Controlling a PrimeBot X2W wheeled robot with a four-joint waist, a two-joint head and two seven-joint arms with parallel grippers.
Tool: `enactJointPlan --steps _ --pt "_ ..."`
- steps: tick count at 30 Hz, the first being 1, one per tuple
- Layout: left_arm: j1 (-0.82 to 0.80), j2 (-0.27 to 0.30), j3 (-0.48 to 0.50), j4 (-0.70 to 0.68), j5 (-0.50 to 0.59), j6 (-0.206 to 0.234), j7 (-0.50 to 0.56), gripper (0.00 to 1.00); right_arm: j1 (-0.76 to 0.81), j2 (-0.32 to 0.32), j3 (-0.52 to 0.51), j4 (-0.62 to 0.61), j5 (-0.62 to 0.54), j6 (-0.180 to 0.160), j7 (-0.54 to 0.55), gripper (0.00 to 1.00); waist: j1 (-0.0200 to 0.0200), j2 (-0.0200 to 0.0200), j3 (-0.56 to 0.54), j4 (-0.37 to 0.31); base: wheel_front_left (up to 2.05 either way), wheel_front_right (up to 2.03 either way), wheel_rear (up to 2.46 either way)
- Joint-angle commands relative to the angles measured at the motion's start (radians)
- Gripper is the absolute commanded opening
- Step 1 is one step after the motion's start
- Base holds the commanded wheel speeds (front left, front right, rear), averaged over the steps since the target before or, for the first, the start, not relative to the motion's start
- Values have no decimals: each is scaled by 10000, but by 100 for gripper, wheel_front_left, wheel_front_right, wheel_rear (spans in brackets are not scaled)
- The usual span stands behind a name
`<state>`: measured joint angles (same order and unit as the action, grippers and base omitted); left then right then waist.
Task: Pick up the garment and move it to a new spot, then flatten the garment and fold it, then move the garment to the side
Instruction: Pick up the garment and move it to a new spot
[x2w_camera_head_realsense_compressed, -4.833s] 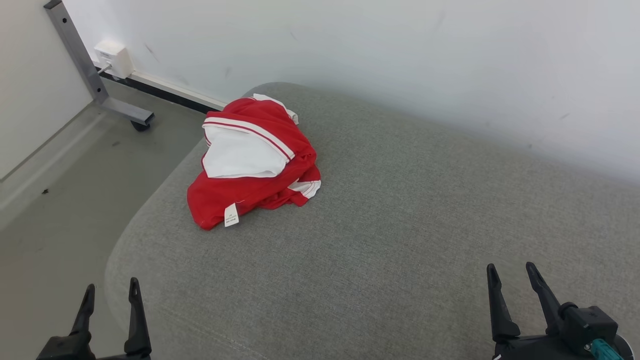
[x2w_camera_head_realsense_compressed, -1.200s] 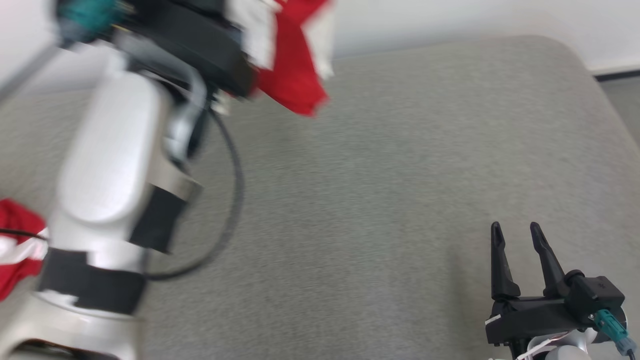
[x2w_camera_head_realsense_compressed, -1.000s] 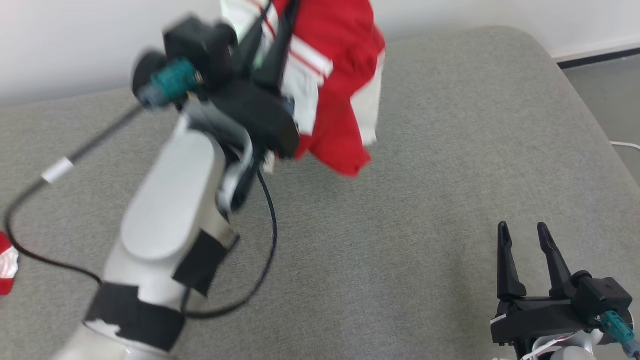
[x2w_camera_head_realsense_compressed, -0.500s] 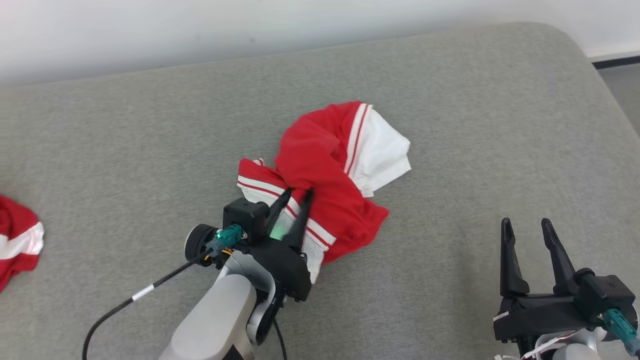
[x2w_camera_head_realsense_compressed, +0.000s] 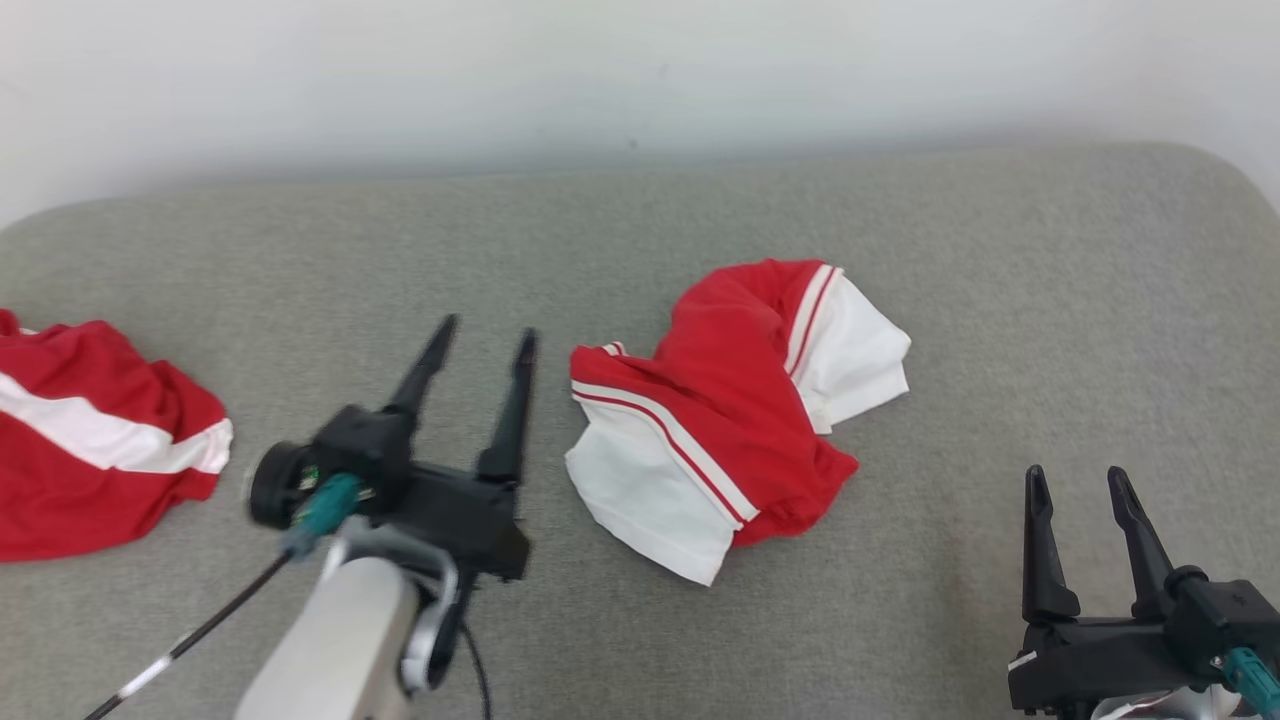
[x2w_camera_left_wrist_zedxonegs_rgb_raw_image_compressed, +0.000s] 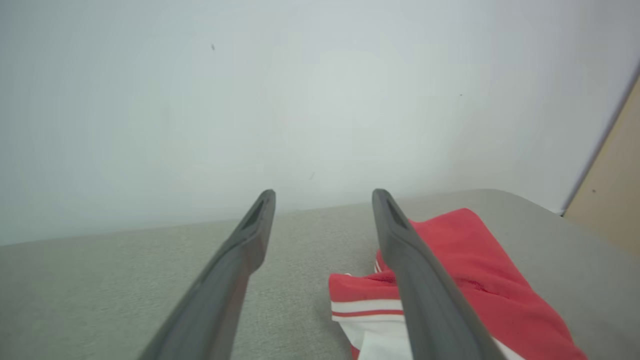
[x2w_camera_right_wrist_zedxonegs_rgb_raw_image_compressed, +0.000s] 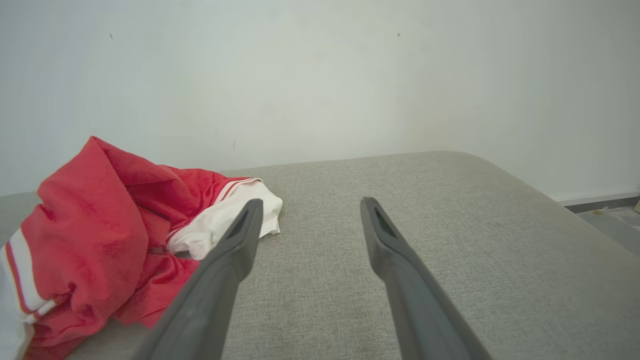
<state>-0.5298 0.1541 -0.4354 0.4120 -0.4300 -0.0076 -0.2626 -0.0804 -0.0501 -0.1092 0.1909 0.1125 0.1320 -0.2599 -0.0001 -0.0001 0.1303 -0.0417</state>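
At the far left, a red cloth garment with a white band lies bunched on the grey fabric-covered cushion, cut off by the head view's left edge. Right of it, toward the near side, the left gripper is held over bare cushion on its pale forearm. Its two dark fingers are spread apart with nothing between them, and their tips point toward the far white wall. The left wrist view gives the same wide gap in the left gripper, with only grey fabric between the fingers.

Just right of that gripper, about the middle of the cushion, lies the crumpled red-and-white cloth garment. It rests in a loose heap. Red folds lie on top, a white panel edged with red and white stripes spreads toward the near left, and a second white panel sticks out at the far right. A strip of bare cushion separates it from the left gripper's right finger. In the left wrist view the crumpled red-and-white cloth garment shows partly behind that finger.

At the near right, the right gripper sits low, fingers apart and empty, well apart from the heap. In the right wrist view the right gripper frames bare cushion, with the heap to its left.
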Motion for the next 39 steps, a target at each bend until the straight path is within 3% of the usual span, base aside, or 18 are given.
enactJointPlan --steps 1,9,14,24,39 --pt "236 74 198 -233 59 60 -29 100 138 -4 -32 -58 -53 -25 28 100 1 1 -469 477 0 0 0" --pt "1933 1035 1729 -1728 491 -107 -31 100 465 -2 -15 -373 -24 -25 259 100 1 1 -794 917 0 0 0" --pt "3162 1244 2527 -2434 579 -178 -32 100 660 -2 45 -504 18 -25 381 100 1 1 -1033 1064 0 0 0" --pt "4867 559 3363 -3148 999 -387 -33 100 1062 -2 -13 -677 135 -25 560 100 1 1 -1286 1253 0 0 0" --pt "5325 -83 4073 -2885 1616 -887 -33 100 1164 -2 56 -725 197 -25 666 100 1 1 -1331 1145 0 0 0"
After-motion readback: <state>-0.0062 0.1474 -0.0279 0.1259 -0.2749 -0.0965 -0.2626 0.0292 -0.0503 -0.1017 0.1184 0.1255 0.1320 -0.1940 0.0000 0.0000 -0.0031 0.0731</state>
